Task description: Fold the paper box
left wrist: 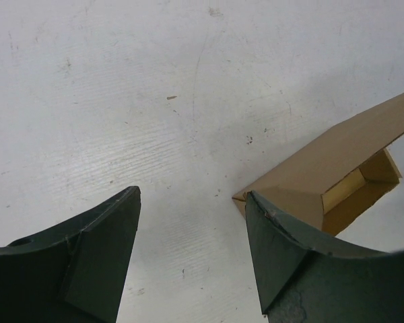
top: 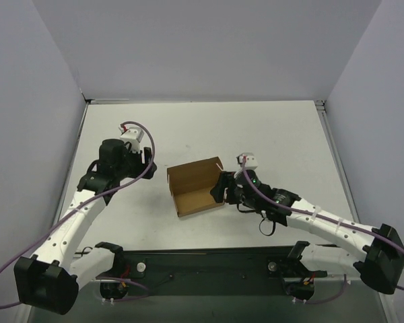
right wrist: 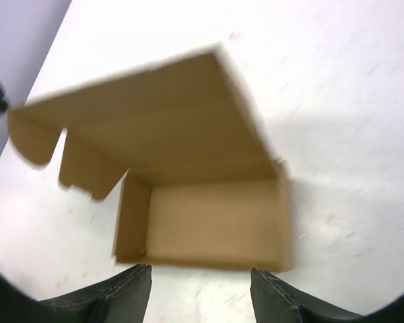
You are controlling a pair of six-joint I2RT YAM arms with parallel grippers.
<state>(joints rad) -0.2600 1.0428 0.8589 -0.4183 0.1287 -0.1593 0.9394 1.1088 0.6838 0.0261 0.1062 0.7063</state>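
The paper box is a brown cardboard box in the middle of the table, standing open with its lid flap raised. In the right wrist view the paper box shows its empty inside and the tabbed lid above it. It lies just ahead of my right gripper, which is open with only bare table between its fingers. In the top view my right gripper is at the box's right side. My left gripper is open over bare table, with a corner of the paper box just beyond its right finger. From above, my left gripper is left of the box.
Pale walls close in the white table on the left, back and right. The arms' bases sit on a dark rail at the near edge.
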